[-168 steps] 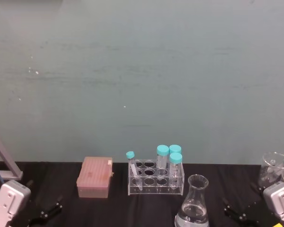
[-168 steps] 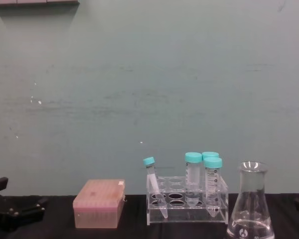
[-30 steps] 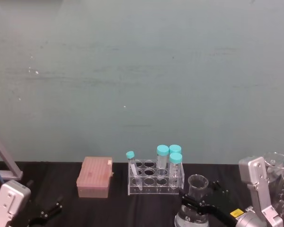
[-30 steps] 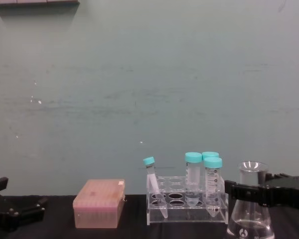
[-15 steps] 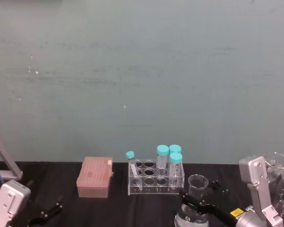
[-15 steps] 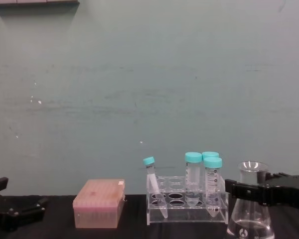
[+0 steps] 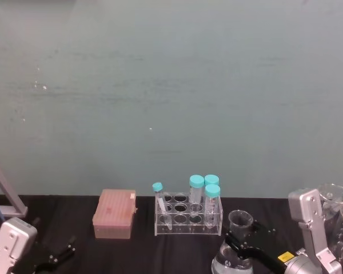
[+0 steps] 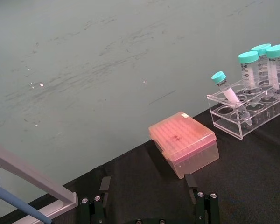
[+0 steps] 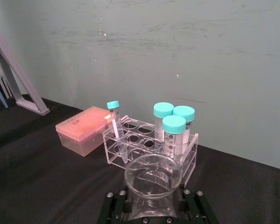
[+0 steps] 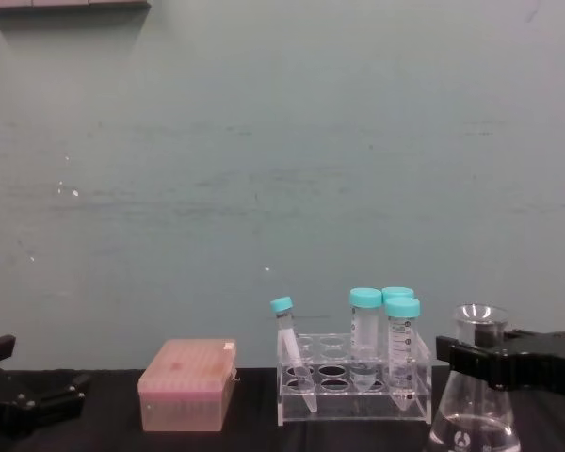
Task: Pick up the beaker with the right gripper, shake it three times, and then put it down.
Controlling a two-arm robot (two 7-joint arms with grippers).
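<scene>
Right gripper clamped on beaker neck by table's front right edge: grasp looks made, next lift and shake; left gripper parked, fingers spread, front left corner.

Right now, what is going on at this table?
The right pincer is shut on the neck of the beaker, which holds a little clear liquid and is beside the tube rack. Whether its base has left the table is not clear. The left pincer rests open, low at the left, near the pink box.
</scene>
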